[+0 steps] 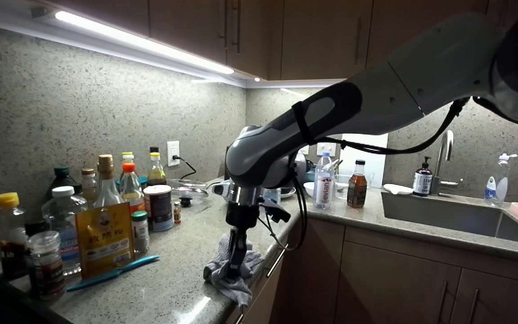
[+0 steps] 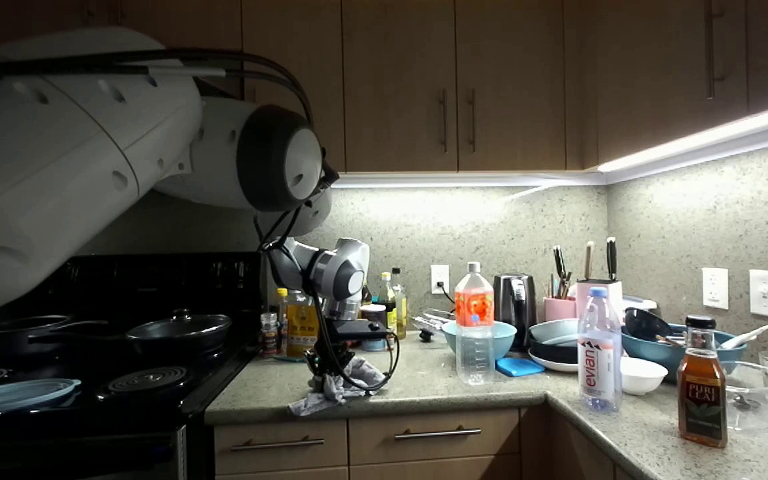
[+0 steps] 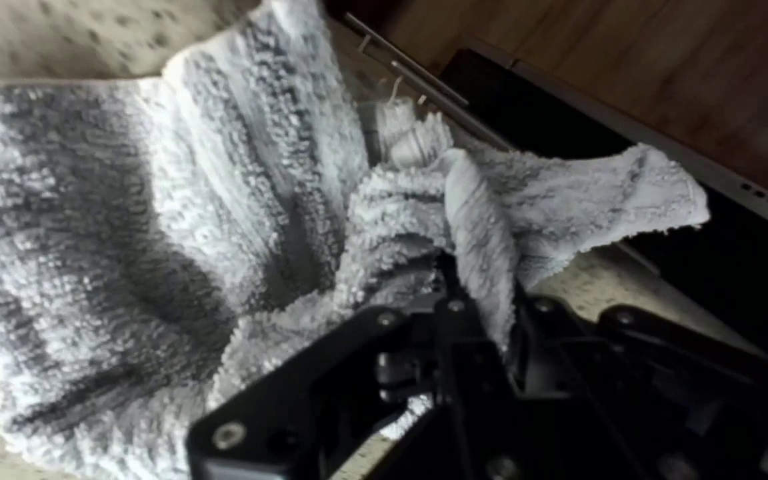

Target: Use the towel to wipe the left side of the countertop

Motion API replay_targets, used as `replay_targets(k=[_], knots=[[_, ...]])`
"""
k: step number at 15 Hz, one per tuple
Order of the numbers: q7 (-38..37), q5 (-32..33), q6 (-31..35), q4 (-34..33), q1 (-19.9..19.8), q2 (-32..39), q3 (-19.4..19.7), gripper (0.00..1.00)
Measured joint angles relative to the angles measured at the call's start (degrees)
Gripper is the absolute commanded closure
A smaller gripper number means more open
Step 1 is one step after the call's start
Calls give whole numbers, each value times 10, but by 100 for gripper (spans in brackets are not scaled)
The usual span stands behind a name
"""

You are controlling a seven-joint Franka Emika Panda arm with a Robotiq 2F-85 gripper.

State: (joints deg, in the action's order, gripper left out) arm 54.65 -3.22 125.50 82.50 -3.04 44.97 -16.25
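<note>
- Where the speckled countertop ends in a front edge, a crumpled gray towel lies on its surface, one corner hanging past that edge.
- The gripper points down into the towel; its jaws are drawn close together, pinching a fold that pokes up between the black fingers.
- In the wrist view, the towel spreads wide to the left of the fingers, and a smaller flap reaches out to the right.
- The robot arm enters from the right in an exterior view and bends downward.
- Along the speckled wall behind the towel stand bottles and jars in a close group, with a golden pouch upright among them.
- A long, slim turquoise object lies in front of the pouch.
- A black stove adjoins this stretch of countertop in an exterior view, with a lidded pan on top.
- In both exterior views, an Evian water bottle and a bottle of amber tea stand near each other, around the countertop's corner.
- A sink with a curved faucet is set in farther along.
</note>
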Motion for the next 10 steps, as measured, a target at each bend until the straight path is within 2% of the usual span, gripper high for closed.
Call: replay_targets(k=[5,8,10], knots=[[98,-85,-110,-35,-12,11,-30,97],[140,-125,-194,-67,-16,30,-32,97],[143,-129,-228,-86,-14,45,-26,97]])
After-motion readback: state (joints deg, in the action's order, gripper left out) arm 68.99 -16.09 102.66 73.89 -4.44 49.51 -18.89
